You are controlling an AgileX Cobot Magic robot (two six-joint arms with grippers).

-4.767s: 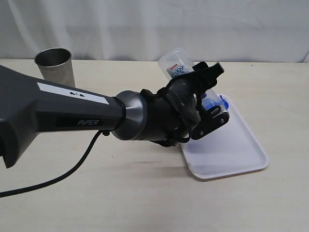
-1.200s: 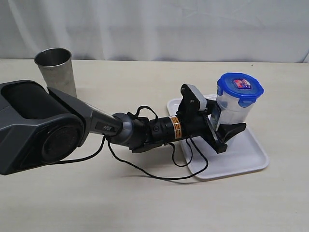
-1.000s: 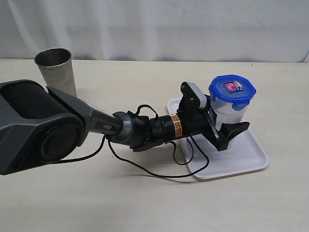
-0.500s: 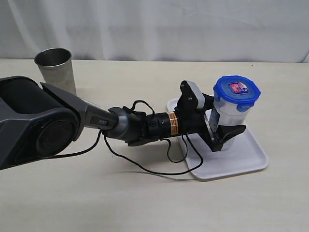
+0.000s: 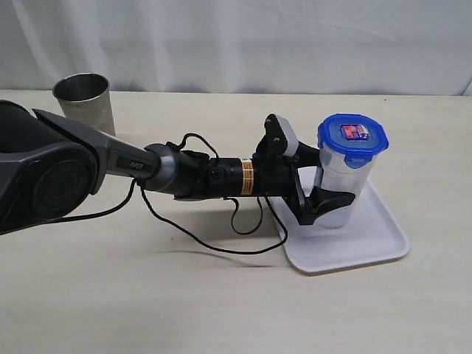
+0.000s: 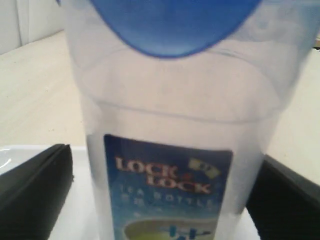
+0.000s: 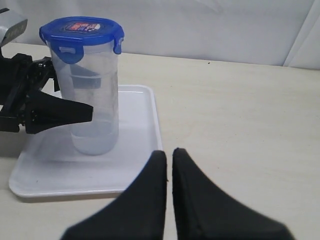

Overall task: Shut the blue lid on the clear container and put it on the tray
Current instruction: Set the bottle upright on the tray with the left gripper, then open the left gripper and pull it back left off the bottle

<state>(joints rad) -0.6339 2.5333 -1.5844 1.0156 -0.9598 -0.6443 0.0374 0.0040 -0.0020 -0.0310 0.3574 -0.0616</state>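
Bearing a "LOCK LOCK" label (image 6: pixel 167 187), the clear container (image 6: pixel 175 110).

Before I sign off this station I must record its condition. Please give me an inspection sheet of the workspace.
Surface: pale table, no spills seen.
Job's things: clear container upright on the tray, blue lid on top.
Clutter: steel cup, far left in the exterior view.
Grippers: left gripper with jaws wide, flanking the container, grip unclear; right gripper shut, holding nothing.
Cables: black cable loops from the left arm onto the table by the tray.
Surroundings: white curtain behind the table.
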